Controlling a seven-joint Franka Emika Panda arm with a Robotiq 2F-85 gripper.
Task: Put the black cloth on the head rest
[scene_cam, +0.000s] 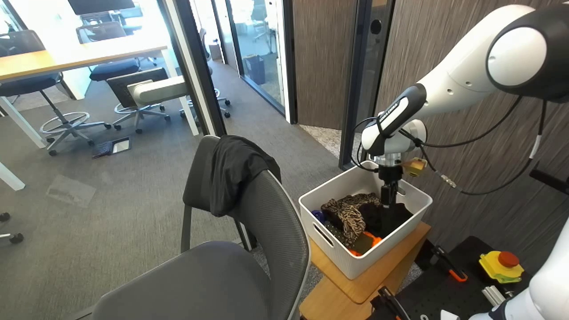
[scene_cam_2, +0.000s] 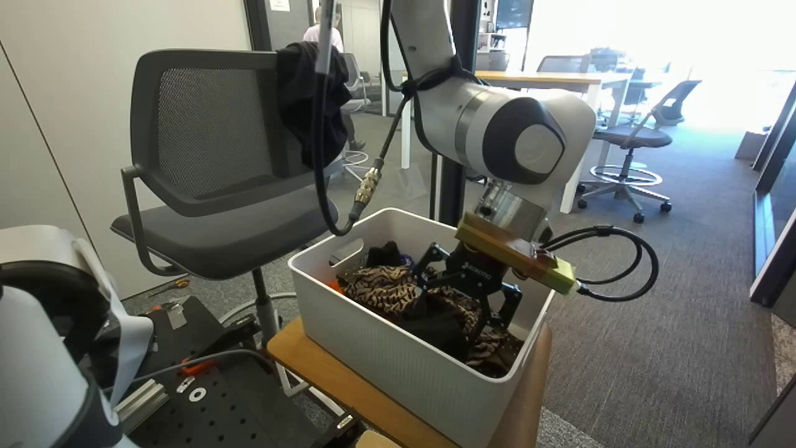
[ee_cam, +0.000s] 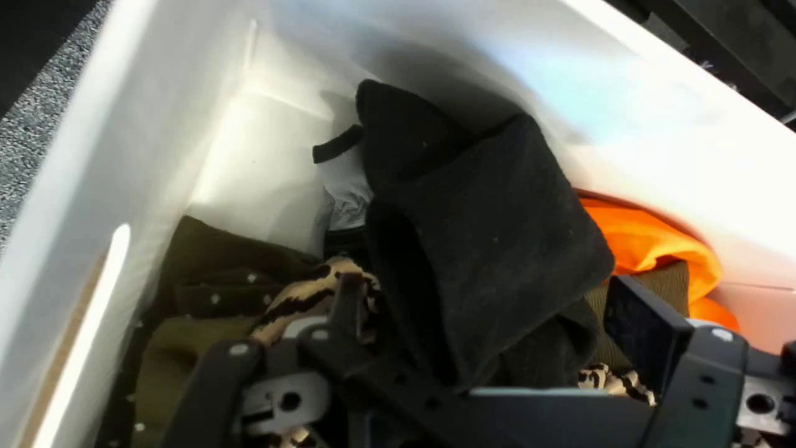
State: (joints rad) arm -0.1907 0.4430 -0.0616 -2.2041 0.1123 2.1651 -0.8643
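one arm (scene_cam: pixel 458 75) slanting down from upper right in an exterior view, gripper (ee_cam: pixel 488 305) pointing down inside the white bin (scene_cam_2: pixel 398 361). jaws spread wide, straddling the black cloth (ee_cam: pixel 491 239), centre of wrist view; can't tell if touching. dark garment (scene_cam_2: pixel 298 93) draped over head rest (scene_cam_2: pixel 205 59), upper left in an exterior view.

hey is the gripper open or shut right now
Open. In the wrist view, the gripper has its fingers spread wide apart, with the black cloth visible through the gap.
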